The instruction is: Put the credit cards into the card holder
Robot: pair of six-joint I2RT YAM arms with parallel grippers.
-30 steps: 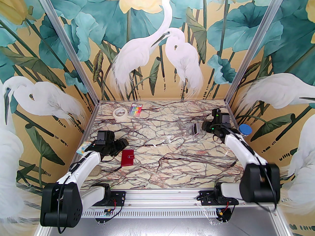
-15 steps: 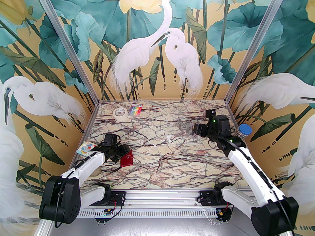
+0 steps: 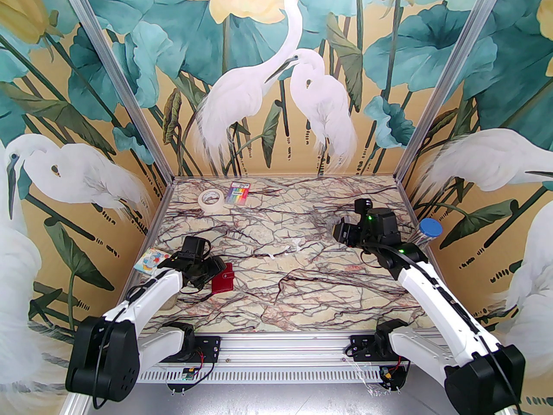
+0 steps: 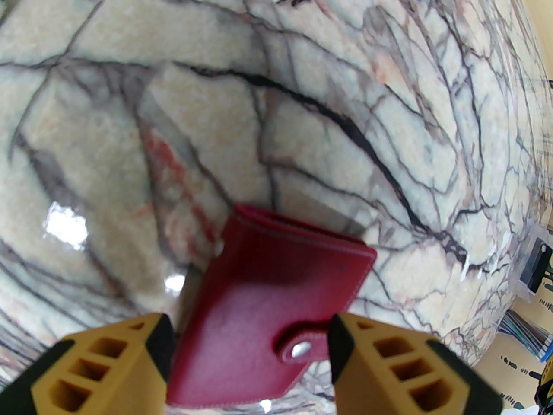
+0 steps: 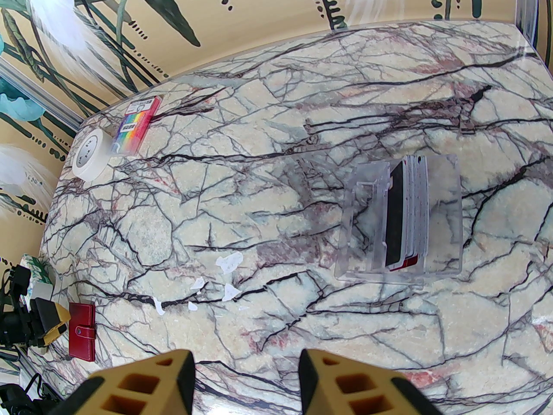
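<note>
Down at the near left of the counter (image 3: 302, 292) the wallet (image 4: 276, 283) lies closed, its snap tab fastened. The left end effector (image 4: 248, 324) is low over it with its yellow fingers (image 4: 138, 374) spread, one on each side of the end that carries the tab. The wallet nearly fills the gap between them, and I cannot tell whether either finger touches it. Nothing looks clamped, so I take this end effector as released.

Over on the far right, the cards (image 5: 396, 214) stand on edge, packed together, in a clear case (image 5: 445, 214) that rests on the counter. A black card faces outward on one side of the pack, pale ones sit behind it, and a strip of red shows at the bottom. The cards are well apart from the wallet, with most of the counter between them. The right end effector (image 5: 246, 361) hangs above the counter near the case, its jaws apart with bare marbled surface between them: released, gripping nothing.

At the far left corner a roll of white tape (image 3: 211, 201) lies flat, just beside a rainbow-striped packet (image 3: 239, 193). A patterned packet (image 3: 151, 261) lies by the left wall near the left arm. A blue-capped jar (image 3: 430, 231) sits by the right wall beside the right arm. A few white scraps (image 5: 229, 262) lie on the middle of the counter.
</note>
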